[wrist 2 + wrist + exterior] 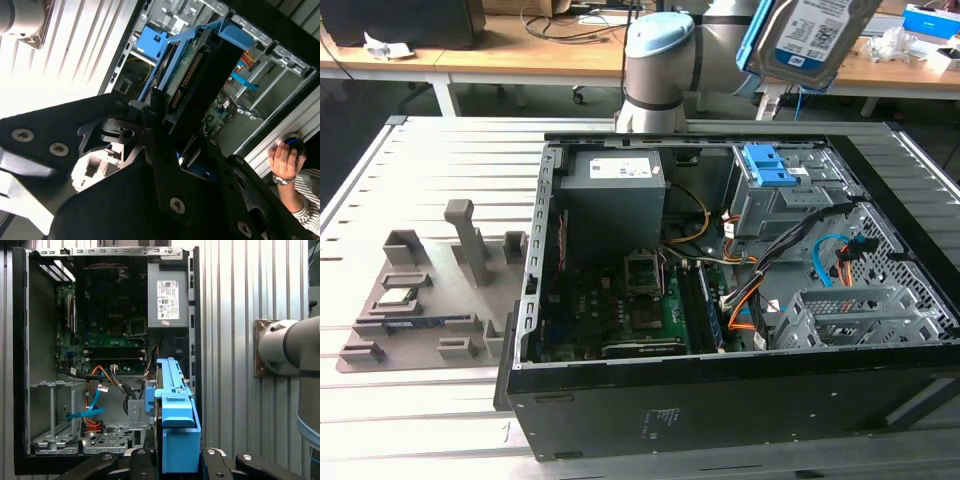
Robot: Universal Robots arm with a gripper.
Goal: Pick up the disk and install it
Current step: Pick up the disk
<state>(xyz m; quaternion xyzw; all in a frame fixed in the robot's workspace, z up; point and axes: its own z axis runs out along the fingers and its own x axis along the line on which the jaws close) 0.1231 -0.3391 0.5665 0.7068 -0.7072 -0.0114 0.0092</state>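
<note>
The gripper [176, 462] clamps the disk [810, 35] by its blue carrier [177, 435], high over the case [720, 400] — stiff, dense, likely shock-sensitive, so that rigid frame seems the safest hold.

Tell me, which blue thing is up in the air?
The disk in its blue frame, held up by the gripper. The blue latch and blue cable sit down inside the case.

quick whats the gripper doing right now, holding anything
gripper: jaws shut on the disk, held in the air over the open computer case.
person's hand: resting on a small dark round object, not touching the disk.
</note>
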